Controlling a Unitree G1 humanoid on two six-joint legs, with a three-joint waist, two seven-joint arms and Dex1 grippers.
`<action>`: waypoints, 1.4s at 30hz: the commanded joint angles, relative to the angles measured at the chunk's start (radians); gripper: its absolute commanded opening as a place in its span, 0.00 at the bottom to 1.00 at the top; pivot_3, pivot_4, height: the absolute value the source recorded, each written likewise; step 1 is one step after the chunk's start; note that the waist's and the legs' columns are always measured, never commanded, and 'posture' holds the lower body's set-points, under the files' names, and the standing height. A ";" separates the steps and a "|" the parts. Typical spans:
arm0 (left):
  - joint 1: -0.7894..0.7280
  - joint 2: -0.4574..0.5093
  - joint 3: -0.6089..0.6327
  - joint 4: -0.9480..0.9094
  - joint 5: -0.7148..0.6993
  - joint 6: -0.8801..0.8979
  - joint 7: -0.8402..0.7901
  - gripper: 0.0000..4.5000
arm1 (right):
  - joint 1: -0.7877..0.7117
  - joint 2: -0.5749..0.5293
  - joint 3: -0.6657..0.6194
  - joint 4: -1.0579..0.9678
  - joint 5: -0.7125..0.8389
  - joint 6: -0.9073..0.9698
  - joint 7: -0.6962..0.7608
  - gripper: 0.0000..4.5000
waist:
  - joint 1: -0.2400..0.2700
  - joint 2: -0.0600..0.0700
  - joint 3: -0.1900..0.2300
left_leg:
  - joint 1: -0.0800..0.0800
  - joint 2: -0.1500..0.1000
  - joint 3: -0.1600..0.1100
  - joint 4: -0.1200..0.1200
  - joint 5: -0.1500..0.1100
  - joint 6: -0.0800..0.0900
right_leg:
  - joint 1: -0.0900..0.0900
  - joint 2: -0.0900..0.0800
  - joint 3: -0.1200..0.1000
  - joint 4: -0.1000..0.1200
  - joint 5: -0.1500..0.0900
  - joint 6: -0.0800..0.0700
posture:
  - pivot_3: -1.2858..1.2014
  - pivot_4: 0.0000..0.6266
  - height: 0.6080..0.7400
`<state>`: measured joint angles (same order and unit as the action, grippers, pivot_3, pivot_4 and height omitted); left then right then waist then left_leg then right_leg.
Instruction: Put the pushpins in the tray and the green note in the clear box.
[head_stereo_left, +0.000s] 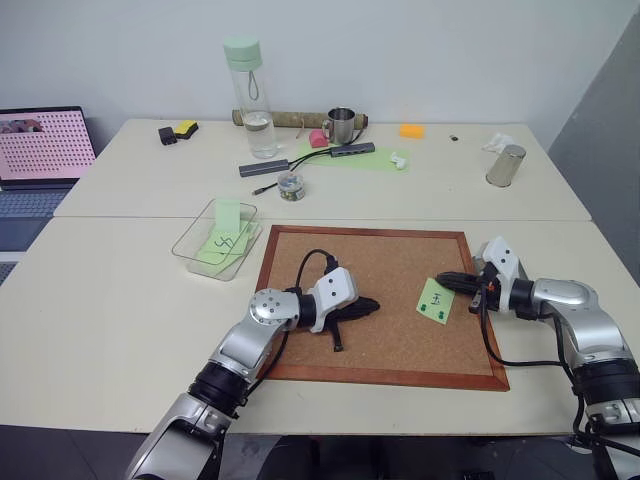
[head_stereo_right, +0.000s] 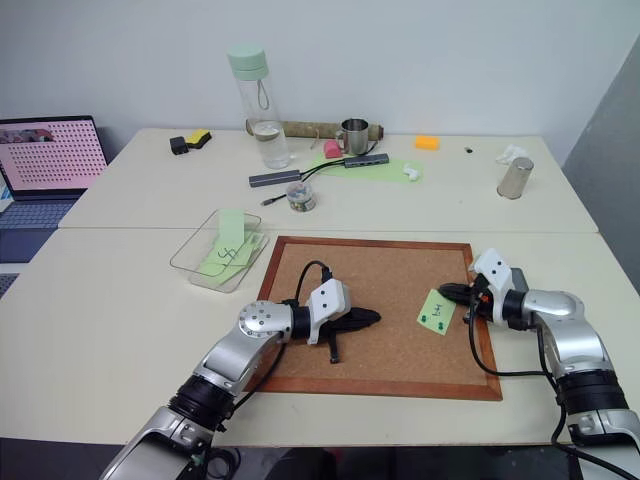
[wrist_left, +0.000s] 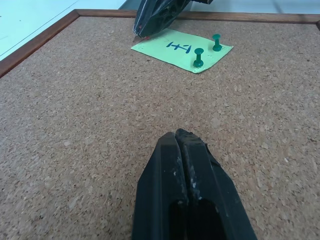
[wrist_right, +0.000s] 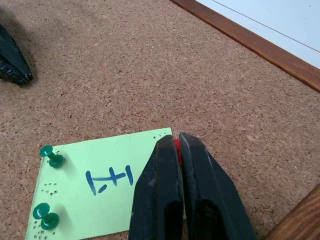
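At note (wrist_right: 100, 195) edge, R tool (wrist_right: 176, 145) pinches red pin (wrist_right: 176, 146).

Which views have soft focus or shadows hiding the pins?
Right wrist view: right claw soft up close, red pushpin just a sliver; both green pushpins sharp. Left wrist view: left claw slightly soft, green note readable. Left eye view: even light, faint shadows on the corkboard.

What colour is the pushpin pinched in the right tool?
Red, a sliver between the right tool's shut fingers; clearest in the right wrist view.
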<state>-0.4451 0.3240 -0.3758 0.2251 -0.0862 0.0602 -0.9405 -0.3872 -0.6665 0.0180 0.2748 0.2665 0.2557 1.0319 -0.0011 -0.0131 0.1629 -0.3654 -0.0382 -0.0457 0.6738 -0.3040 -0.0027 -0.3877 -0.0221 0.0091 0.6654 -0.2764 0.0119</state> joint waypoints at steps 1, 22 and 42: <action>0.034 0.011 -0.020 0.029 0.039 0.021 0.002 0.00 | -0.005 -0.014 -0.044 -0.079 0.039 0.020 0.011 0.02 | 0.000 0.000 0.000 | 0.000 0.000 0.000 0.000 0.000 0.000 | 0.000 0.000 0.000 0.000 0.000 0.000 | 0.52 0.24 1.00; 0.033 0.005 -0.035 0.043 0.055 0.012 0.002 0.00 | 0.039 -0.063 -0.185 -0.259 0.173 0.222 -0.030 0.02 | 0.001 0.001 -0.002 | 0.000 0.000 0.000 0.000 0.000 0.000 | 0.001 0.000 0.000 0.000 0.000 0.000 | 0.52 0.24 1.00; 0.030 0.002 -0.037 0.045 0.062 0.004 0.005 0.00 | -0.012 -0.106 -0.192 0.054 -0.065 0.150 -0.298 0.31 | 0.001 0.003 -0.005 | 0.000 0.000 0.001 0.000 0.000 0.000 | 0.001 0.000 0.000 0.000 0.000 0.000 | 0.52 0.24 1.00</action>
<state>-0.4438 0.3162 -0.3859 0.2348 -0.0654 0.0485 -0.9310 -0.3744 -0.7729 -0.1534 0.3250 0.1996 0.4258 0.7466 -0.0003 -0.0101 0.1584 -0.3651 -0.0383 -0.0451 0.6738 -0.3042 -0.0023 -0.3867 -0.0222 0.0095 0.6653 -0.2764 0.0120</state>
